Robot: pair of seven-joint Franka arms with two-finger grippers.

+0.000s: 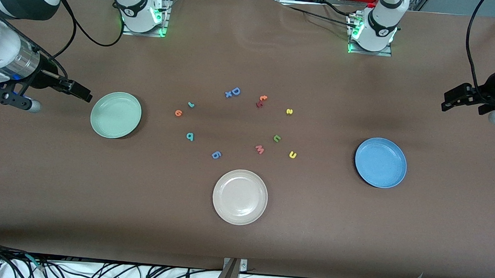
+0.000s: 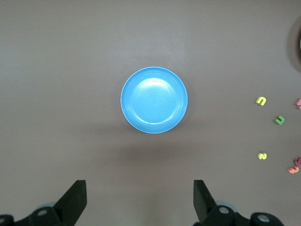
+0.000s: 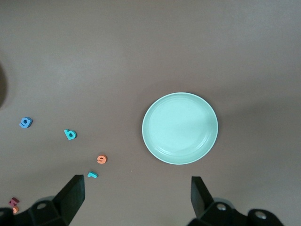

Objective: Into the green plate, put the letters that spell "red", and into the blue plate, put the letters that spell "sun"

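While both arms wait aloft with jaws spread and empty, the left gripper [image 2: 138, 202] over bare brown table by the glossy round blue plate [image 1: 380, 162] and the right gripper [image 3: 137, 202] beside the smooth green plate [image 1: 115, 114], we note both plates hold nothing. Between them lie the small foam letters: teal "r" [image 1: 191, 105], orange "e" [image 1: 178, 113], teal "d" [image 1: 190, 137], yellow "s" [image 1: 289, 112], green "n" [image 1: 276, 138], yellow "u" [image 1: 292, 155].

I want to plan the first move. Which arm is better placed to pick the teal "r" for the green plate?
The right arm. Its open hand is over the table beside the green plate, at the end where the teal "r" lies. The left hand waits at the blue plate's end.
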